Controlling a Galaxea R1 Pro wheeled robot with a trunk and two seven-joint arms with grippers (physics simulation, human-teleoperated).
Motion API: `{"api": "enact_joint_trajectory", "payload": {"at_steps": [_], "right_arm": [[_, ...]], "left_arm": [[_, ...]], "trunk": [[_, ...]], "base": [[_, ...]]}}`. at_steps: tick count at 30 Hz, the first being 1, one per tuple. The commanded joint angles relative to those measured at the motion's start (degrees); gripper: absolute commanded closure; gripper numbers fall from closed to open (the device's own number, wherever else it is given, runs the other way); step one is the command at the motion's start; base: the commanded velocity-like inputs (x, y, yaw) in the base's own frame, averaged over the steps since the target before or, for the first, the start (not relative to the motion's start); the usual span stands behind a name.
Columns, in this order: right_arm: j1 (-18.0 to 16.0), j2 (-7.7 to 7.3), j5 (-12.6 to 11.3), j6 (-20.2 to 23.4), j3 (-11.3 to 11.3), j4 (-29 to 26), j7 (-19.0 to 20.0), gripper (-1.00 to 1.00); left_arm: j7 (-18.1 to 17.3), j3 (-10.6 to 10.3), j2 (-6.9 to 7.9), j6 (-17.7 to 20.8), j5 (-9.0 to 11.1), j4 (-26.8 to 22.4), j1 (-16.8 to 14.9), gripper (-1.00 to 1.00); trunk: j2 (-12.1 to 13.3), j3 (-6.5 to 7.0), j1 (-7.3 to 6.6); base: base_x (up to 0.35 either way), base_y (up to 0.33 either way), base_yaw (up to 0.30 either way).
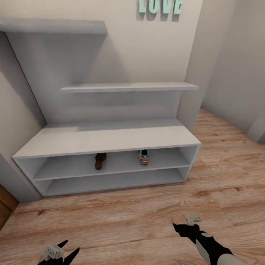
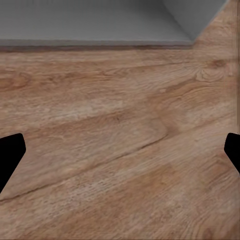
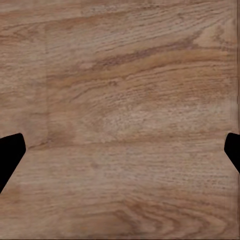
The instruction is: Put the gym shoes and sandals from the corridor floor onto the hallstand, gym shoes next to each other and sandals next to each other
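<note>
Mint-green "LOVE" letters [image 1: 160, 6] on wall above the pale grey rack [image 1: 110, 138]. Upper open shelf: one brown sandal [image 1: 100, 161] mid-left, one gym shoe [image 1: 143, 156] right of centre, apart. Wood-plank floor [image 1: 147, 209], knotted grain. Left tool [image 1: 62, 251] and right tool [image 1: 187, 223] released, empty.

Sandal [image 1: 100, 161], gym shoe [image 1: 143, 156] apart on hallstand [image 1: 110, 138] shelf.

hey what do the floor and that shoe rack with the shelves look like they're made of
The corridor floor looks like light brown wood plank or wood-look laminate: grain lines, knots and plank seams show, with a low sheen. The hallstand looks like painted board, possibly wood or MDF: flat pale grey-white panels, matte, with no grain visible. Being a simulator's render, either is a guess from surface look.
</note>
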Motion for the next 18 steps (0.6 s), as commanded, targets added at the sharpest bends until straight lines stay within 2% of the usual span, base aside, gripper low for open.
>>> {"api": "enact_joint_trajectory", "payload": {"at_steps": [1, 7, 14, 18], "right_arm": [[0.47, -0.35, 0.06, -0.74, -0.42, 0.09, 1.26, -1.0], [3.44, -2.11, -0.04, -3.57, -0.47, 0.12, 5.81, -1.0], [6.82, -2.58, -0.14, -7.43, -0.47, 0.13, 7.15, -1.0], [8.79, -2.64, -0.14, -10.23, -0.52, 0.17, 7.16, -1.0]], "left_arm": [[-0.26, 0.12, 0.0, -0.23, 0.13, 0.06, -0.05, -1.0], [-0.2, 0.16, 0.01, -0.2, 0.24, 0.05, -0.04, -1.0], [0.82, 0.19, -0.19, -0.12, 0.3, 0.11, -0.05, -1.0], [4.28, 0.22, -1.64, -0.1, 0.35, 0.13, -0.02, -1.0]], "trunk": [[-0.02, 0.03, -0.01], [-0.42, 0.27, 0.21], [-2.83, -0.32, 1.53], [-2.83, -0.03, 1.53]], "base": [[0.0, 0.0, -0.223], [0.0, 0.0, -0.224], [0.0, 0.0, -0.224], [0.0, 0.0, -0.224]]}}
